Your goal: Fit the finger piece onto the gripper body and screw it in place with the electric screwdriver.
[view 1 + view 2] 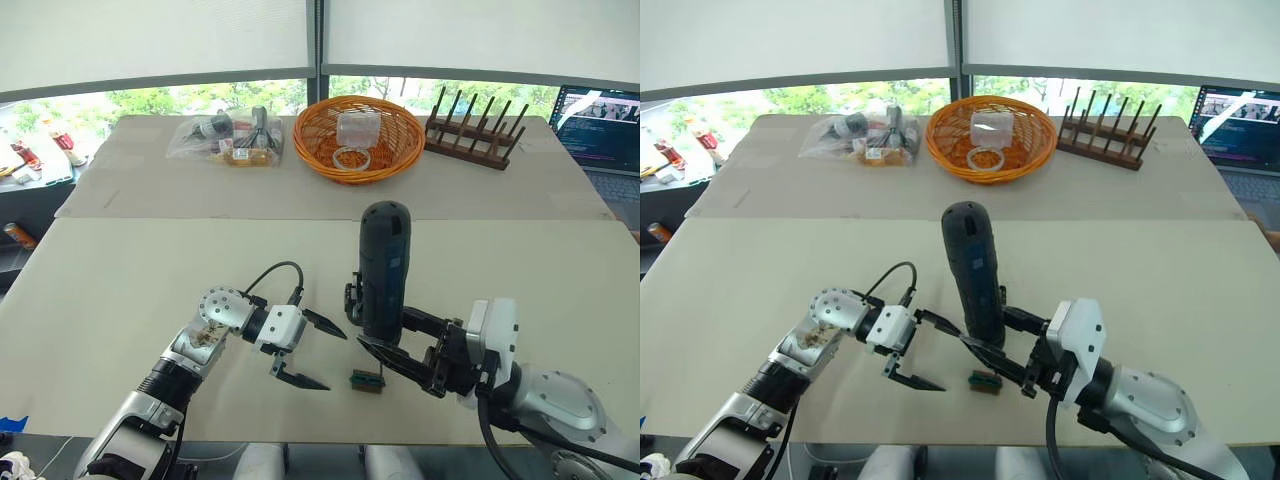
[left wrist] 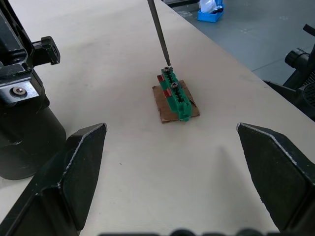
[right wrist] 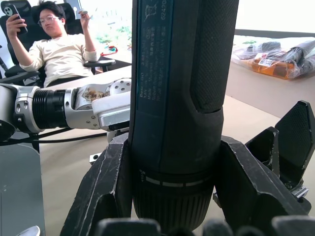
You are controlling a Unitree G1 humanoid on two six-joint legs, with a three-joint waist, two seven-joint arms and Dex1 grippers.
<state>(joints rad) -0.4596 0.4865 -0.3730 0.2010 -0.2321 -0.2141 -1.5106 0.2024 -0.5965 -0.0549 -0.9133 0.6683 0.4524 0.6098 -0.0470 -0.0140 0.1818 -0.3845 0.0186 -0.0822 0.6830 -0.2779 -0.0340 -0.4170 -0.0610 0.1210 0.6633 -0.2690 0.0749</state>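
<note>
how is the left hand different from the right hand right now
The left hand is open with nothing between its fingers; the right hand is shut on the electric screwdriver, holding it upright. The left hand hovers beside the small green block; the right hand's screwdriver bit rests on that block. The left sits low over the table and the right higher up, facing each other.

orange basket (image 1: 358, 140) far edge | wooden rack (image 1: 474, 134) beside it | bagged parts (image 1: 222, 139) | laptop (image 1: 601, 125) | green gripper part (image 2: 175, 94) on table (image 1: 120, 290)
</note>
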